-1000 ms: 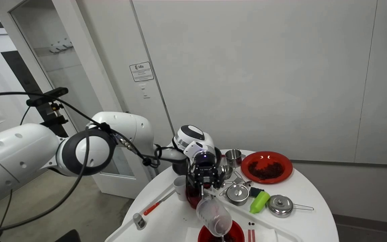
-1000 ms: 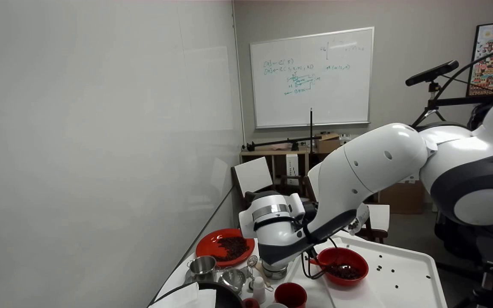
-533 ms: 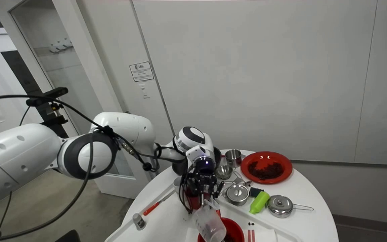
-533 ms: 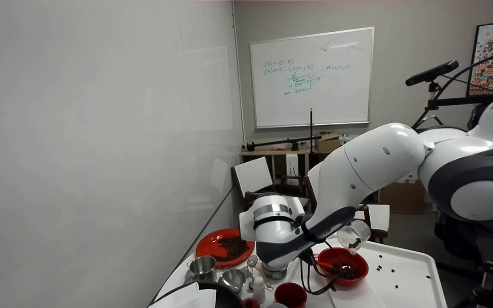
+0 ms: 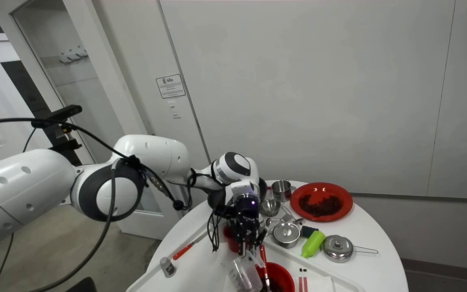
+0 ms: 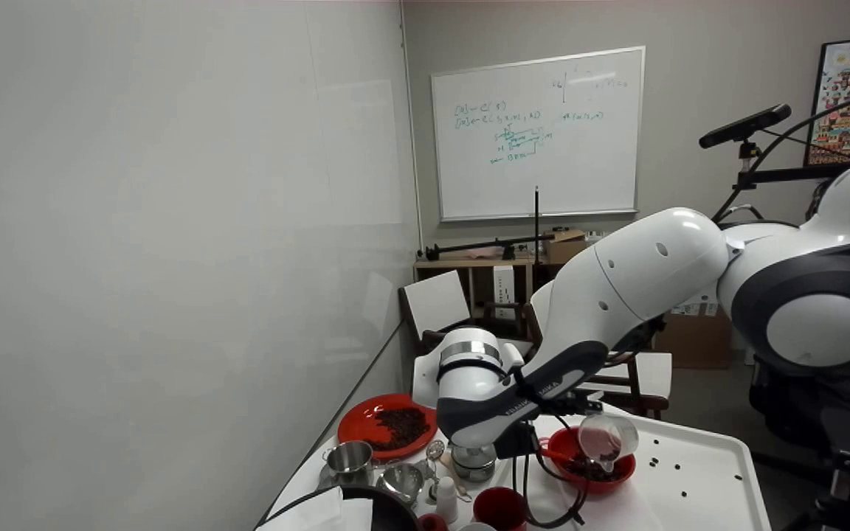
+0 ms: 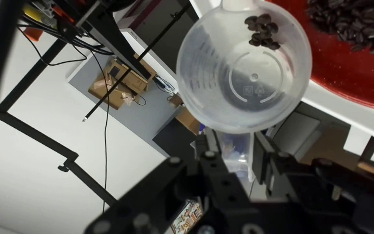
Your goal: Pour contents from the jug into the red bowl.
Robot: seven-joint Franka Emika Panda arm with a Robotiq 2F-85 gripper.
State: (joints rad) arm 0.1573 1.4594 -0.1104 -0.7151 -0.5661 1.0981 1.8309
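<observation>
"What's that black two-fingered gripper [image 7: 234, 136] got hold of?"

"A translucent plastic jug [image 7: 232, 87] with measuring marks up its side. The fingers [image 7: 212, 140] are pinched in, one each side of its handle [image 7: 237, 152]."

"And it's tipped?"

"Well over. The jug hangs just past the fingertips, spout low over the round red bowl [image 5: 285, 275], which sits below the gripper. How big the gap is between spout and bowl, I can't judge."

"Anything inside the jug?"

"A small cluster of glossy dark brown beans [image 7: 262, 32], lying against its lower wall. There's a much bigger heap of beans [image 7: 362, 22] in the bowl."

"Something's propped in that bowl too, close by the gripper."

"A red-handled metal utensil [image 5: 263, 256]. Around the bowl there's a white rimmed tray [image 6: 720, 509], with a few dark bits [image 6: 683, 494] scattered over it."

"And further off?"

"In an exterior view, a wide red plate [image 5: 322, 187] with a dark, grainy spread [image 5: 322, 207] on it lies beyond the gripper, to the right. Nearer, on that same side, are a lidded steel pot [image 5: 287, 233] and a bright green bottle-shaped thing [image 5: 313, 244]. Left of the gripper lies an orange-handled knife [image 5: 189, 246]."
</observation>
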